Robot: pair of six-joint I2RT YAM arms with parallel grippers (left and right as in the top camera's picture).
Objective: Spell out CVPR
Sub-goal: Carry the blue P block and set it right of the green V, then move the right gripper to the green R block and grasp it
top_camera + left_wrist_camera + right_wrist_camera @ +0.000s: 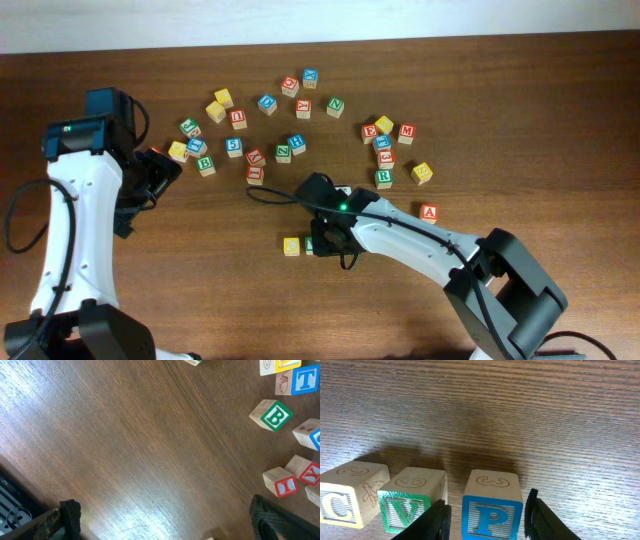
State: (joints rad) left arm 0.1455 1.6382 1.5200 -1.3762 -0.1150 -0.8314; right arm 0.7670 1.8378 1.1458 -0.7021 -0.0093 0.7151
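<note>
In the right wrist view three blocks stand in a row: a yellow C (340,504), a green V (406,506) and a blue P (492,510). My right gripper (486,504) straddles the P, and a thin gap shows on each side, so it is open. In the overhead view the C (291,245) and V (309,244) lie at the front middle. There the right gripper (328,240) covers the P. A green R block (384,178) lies in the right cluster. My left gripper (160,170) hangs wide open over bare wood (167,520).
Several loose letter blocks are scattered across the back of the table, such as a blue one (234,146) and a red one (429,212). In the left wrist view a green B (275,415) and a blue T (304,381) sit at the right edge.
</note>
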